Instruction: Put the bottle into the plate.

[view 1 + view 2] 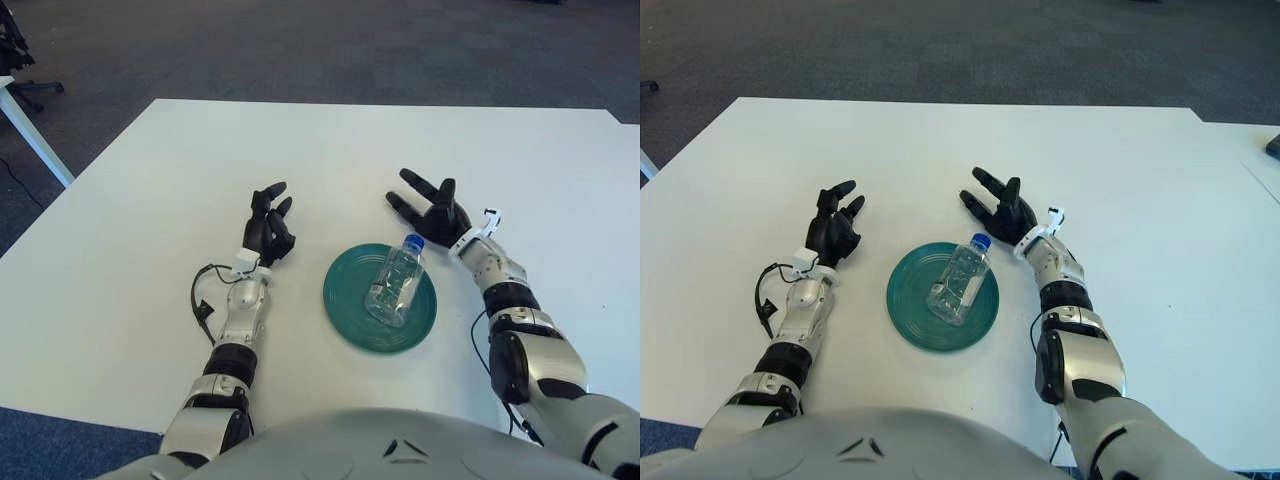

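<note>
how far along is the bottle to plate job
Done, by the look of it: the bottle lies on its side in the green plate. Nothing is in hand: the right hand is open beyond the plate, the left hand open to its left. Nothing seems left.

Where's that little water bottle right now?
The bottle lies on its side in the green plate near the middle of the table, its blue cap toward the right hand, which shows open just beyond the plate's far right edge.
</note>
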